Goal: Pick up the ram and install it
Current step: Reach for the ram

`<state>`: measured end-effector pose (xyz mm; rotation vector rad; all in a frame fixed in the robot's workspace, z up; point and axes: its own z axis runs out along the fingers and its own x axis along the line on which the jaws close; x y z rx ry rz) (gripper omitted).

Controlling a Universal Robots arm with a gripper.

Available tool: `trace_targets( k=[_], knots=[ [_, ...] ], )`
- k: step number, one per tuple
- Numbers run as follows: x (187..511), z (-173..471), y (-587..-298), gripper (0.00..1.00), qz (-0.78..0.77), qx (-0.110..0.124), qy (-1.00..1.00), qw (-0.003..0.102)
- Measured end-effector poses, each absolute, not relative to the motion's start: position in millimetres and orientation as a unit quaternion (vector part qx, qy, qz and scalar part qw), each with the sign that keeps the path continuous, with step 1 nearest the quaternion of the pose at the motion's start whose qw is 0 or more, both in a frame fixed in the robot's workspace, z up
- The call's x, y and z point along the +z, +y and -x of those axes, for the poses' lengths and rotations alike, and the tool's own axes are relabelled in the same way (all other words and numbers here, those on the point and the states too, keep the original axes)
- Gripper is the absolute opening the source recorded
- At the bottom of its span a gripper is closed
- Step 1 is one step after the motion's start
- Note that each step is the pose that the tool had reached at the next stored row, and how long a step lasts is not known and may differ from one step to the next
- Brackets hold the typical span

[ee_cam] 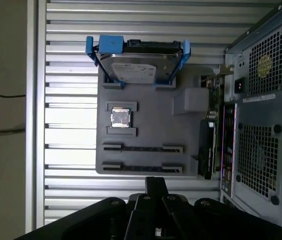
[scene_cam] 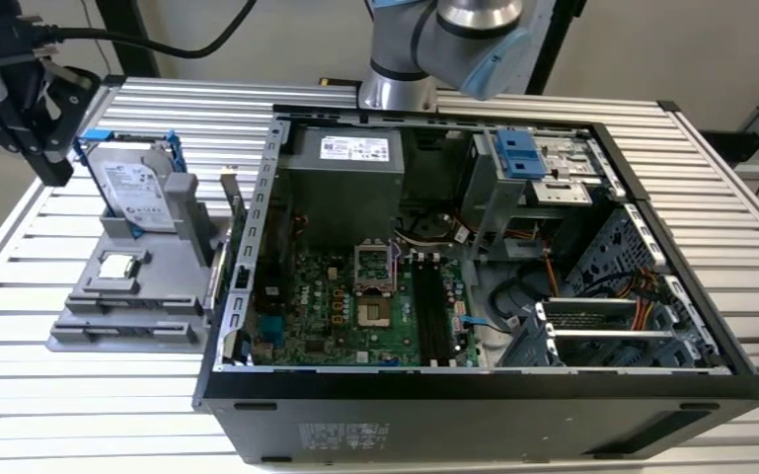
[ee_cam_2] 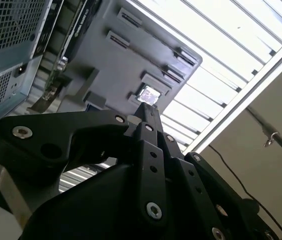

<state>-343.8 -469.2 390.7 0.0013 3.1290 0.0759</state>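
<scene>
Gripper (scene_cam: 54, 174): black, two-finger, on the grey-and-blue arm (scene_cam: 448, 35). In both wrist views the fingers (ee_cam_2: 146, 131) are pressed together tip to tip.

Posn: gripper hangs over the ribbed aluminium table (scene_cam: 11, 296), at the exterior view's left, just beside the blue frame of the hard drive. Apart from it, not touching.

Nearest item: silver boxy hard drive in blue plastic frame (scene_cam: 137, 193), standing tilted at the far end of the grey moulded parts holder (scene_cam: 126, 334).

Same holder, nearer the middle: small square silver-topped processor chip (ee_cam: 120, 118), lying flat in its recess. Beyond it, two long narrow slots w/ end clips (ee_cam: 143, 149).

Holder edge toward the PC: dark expansion card w/ metal bracket (ee_cam: 210, 142), standing on edge between holder and case wall.

Further out, to the exterior view's right: black PC tower case (scene_cam: 485, 400), on its side, side panel off, interior facing up. Green motherboard (scene_cam: 327, 311) inside, w/ bare processor socket (scene_cam: 372, 286) approx. centre.

Ram: cannot place it for certain. Long dark memory slots (scene_cam: 428, 306) run just beside the socket, on the exterior view's right of it. Cannot tell whether a stick sits in them.
</scene>
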Motion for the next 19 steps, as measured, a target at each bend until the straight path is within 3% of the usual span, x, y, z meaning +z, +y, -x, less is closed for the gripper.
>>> trace_targets(
  k=[19],
  knots=[
    [390.4, 343.9, -478.1, 0.00, -0.003, 0.024, 1.000, 0.006]
  ],
)
